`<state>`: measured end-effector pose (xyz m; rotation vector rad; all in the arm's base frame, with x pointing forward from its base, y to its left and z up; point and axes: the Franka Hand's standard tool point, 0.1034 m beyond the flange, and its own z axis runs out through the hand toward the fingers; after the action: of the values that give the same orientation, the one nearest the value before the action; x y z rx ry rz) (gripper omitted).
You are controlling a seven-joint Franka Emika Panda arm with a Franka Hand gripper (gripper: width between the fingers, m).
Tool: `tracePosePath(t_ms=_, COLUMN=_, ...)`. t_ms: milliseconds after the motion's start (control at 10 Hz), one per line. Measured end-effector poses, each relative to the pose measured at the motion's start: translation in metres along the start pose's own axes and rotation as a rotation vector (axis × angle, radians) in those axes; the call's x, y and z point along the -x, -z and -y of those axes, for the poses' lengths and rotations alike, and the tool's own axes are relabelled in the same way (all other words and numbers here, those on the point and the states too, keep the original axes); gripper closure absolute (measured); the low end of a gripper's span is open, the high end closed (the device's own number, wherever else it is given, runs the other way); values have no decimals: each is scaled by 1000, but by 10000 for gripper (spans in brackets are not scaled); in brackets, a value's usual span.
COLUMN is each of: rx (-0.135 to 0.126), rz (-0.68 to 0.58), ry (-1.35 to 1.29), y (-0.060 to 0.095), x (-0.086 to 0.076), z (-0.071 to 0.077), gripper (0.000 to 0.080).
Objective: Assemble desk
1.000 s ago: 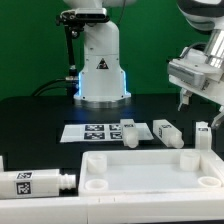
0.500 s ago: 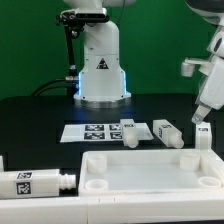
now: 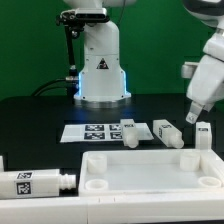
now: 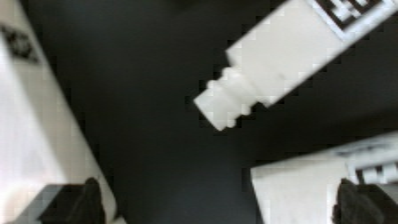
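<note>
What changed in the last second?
The gripper swung slightly toward the exterior view's right. It now hangs close above the rightmost leg, jaws open, nothing gripped. The tabletop panel, the other legs and the marker board did not move.

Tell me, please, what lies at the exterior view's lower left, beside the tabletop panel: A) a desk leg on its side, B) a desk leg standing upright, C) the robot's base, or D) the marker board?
A: a tagged leg lies on its side there, next to the tabletop panel, while the marker board lies farther back.
</note>
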<state>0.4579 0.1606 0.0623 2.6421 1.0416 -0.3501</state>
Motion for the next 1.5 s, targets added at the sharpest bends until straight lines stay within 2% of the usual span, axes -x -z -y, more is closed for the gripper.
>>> tracePosePath(t_ms=200, rx=-116, rz=7, ry=-364, y=-1, x=-4, z=-1, gripper=151)
tracePosePath(t_ms=300, rx=-164, rz=17, ry=-481, y=-1, x=-3, z=-1, gripper=151)
tracePosePath(t_ms=600, rx=-163, rz=29, ry=-615, y=-2, x=-4, z=1, gripper=151)
tracePosePath(t_ms=700, rx=-190, rz=35, ry=-732, y=-3, x=-6, z=3, gripper=151)
tracePosePath(t_ms=800, rx=-305, rz=34, ry=-911, y=-6, x=-13, z=7, gripper=151)
tracePosePath(t_ms=1000, rx=-441, rz=33, ry=-1155, y=-5, x=-28, z=9, gripper=151)
tracePosePath(t_ms=1100, rx=-460, rz=42, ry=-1212, y=-4, x=-31, z=12, gripper=151)
tracePosePath(t_ms=1200, rx=-451, rz=72, ry=-1224, y=-3, x=-32, z=19, gripper=151)
tracePosePath(t_ms=1500, rx=-457, rz=65, ry=-1160, y=-6, x=-29, z=14, gripper=151)
